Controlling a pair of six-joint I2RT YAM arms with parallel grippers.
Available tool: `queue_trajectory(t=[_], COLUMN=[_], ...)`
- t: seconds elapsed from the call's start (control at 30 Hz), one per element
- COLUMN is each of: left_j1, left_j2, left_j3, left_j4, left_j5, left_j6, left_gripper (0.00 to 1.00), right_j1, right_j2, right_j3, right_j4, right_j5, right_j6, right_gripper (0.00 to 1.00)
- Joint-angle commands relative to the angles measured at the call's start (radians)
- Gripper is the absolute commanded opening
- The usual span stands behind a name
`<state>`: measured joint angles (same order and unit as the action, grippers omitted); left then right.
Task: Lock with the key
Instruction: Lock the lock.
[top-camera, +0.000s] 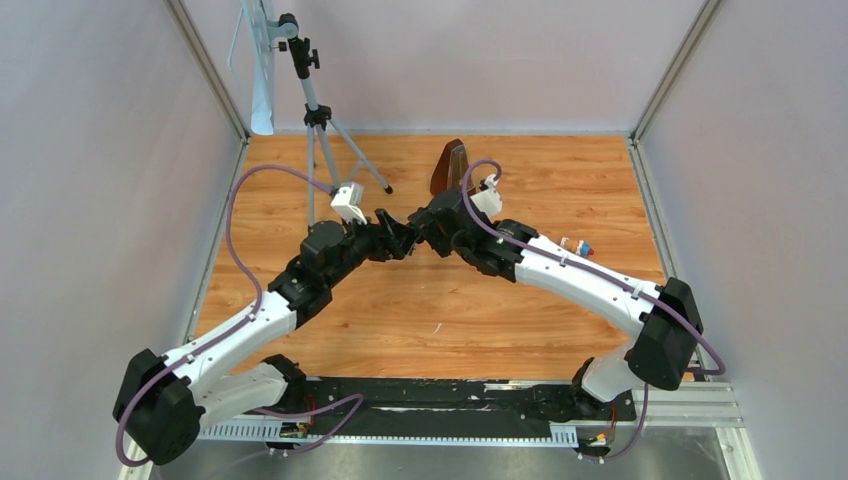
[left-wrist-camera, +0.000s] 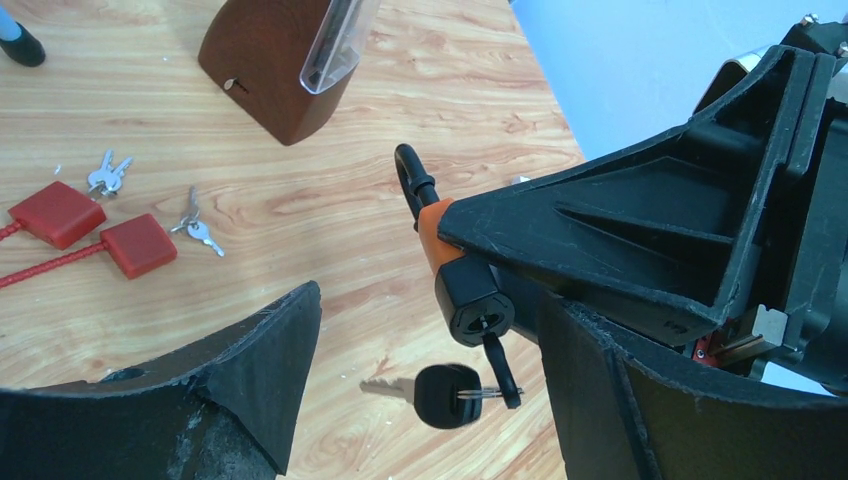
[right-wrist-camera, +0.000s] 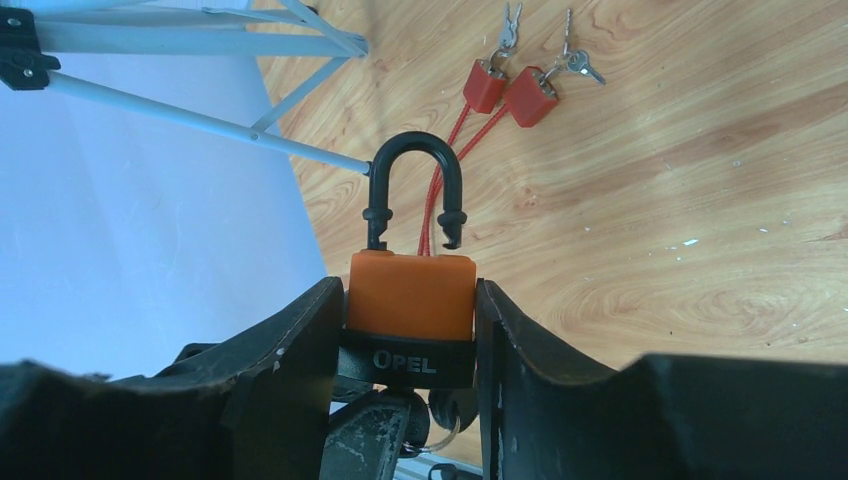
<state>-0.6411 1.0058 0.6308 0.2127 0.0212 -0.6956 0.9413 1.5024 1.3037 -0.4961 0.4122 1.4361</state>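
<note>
My right gripper (right-wrist-camera: 410, 290) is shut on the orange padlock (right-wrist-camera: 410, 300), pinching its body from both sides. The black shackle (right-wrist-camera: 415, 165) stands raised, with one leg out of the body. A black-headed key (left-wrist-camera: 497, 355) sits in the keyhole at the padlock's black base (left-wrist-camera: 478, 300). A second key (left-wrist-camera: 447, 395) dangles from it on a ring. My left gripper (left-wrist-camera: 432, 310) is open, its fingers wide apart on either side of the padlock base and the keys, touching neither. In the top view both grippers (top-camera: 415, 235) meet above mid-table.
A brown wooden block (top-camera: 450, 165) with a clear plastic piece (left-wrist-camera: 280, 60) stands just behind the grippers. Two red padlocks with cables and small keys (left-wrist-camera: 138, 245) (right-wrist-camera: 532, 95) lie on the wooden table. A tripod (top-camera: 315, 110) stands at the back left.
</note>
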Motion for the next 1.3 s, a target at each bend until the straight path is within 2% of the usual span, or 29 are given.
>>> queue_trajectory(t=[0.0,0.37,0.5,0.57,0.6,0.63,0.67,0.7,0.73,0.8,0.9,0.97,1.1,1.27], left_j1=[-0.031,-0.140,-0.158,-0.158,-0.159,-0.158,-0.157,-0.158,-0.158,-0.158,-0.157,-0.157,-0.157,-0.151], left_j2=[0.037,0.109,0.111,0.104,0.097,0.094,0.084,0.078,0.068,0.056,0.032,0.003,-0.076,-0.094], left_j3=[-0.008,-0.038,-0.040,-0.043,-0.044,-0.045,-0.046,-0.045,-0.044,-0.040,-0.033,-0.032,0.002,0.128], left_j4=[0.125,0.221,0.218,0.218,0.218,0.215,0.212,0.201,0.193,0.163,0.104,0.080,-0.005,-0.176], left_j5=[-0.073,-0.293,-0.338,-0.345,-0.350,-0.353,-0.360,-0.364,-0.368,-0.374,-0.372,-0.339,-0.193,0.127], left_j6=[-0.035,-0.076,-0.088,-0.085,-0.083,-0.077,-0.069,-0.065,-0.048,-0.024,0.015,0.052,0.123,0.221], left_gripper=[0.85,0.65,0.47,0.33,0.22,0.16,0.04,0.01,0.00,0.00,0.00,0.00,0.00,0.00], right_j1=[0.009,0.008,0.009,0.009,0.008,0.008,0.007,-0.002,-0.020,-0.079,-0.149,-0.193,-0.271,-0.317], right_j2=[-0.029,-0.002,0.000,-0.004,-0.007,-0.010,-0.012,-0.018,-0.029,-0.051,-0.085,-0.125,-0.242,-0.447], right_j3=[-0.002,-0.018,-0.029,-0.036,-0.042,-0.047,-0.056,-0.072,-0.106,-0.145,-0.181,-0.214,-0.339,-0.512], right_j4=[0.075,0.078,0.078,0.079,0.079,0.079,0.079,0.077,0.079,0.086,0.093,0.133,0.307,0.534], right_j5=[-0.051,-0.044,-0.047,-0.047,-0.044,-0.036,-0.027,-0.032,-0.061,-0.153,-0.234,-0.309,-0.558,-0.761], right_j6=[0.070,0.137,0.136,0.134,0.133,0.125,0.114,0.104,0.107,0.079,-0.102,-0.273,-0.538,-0.765], right_gripper=[0.34,0.36,0.38,0.41,0.44,0.48,0.54,0.61,0.69,0.77,0.92,0.97,0.96,0.90])
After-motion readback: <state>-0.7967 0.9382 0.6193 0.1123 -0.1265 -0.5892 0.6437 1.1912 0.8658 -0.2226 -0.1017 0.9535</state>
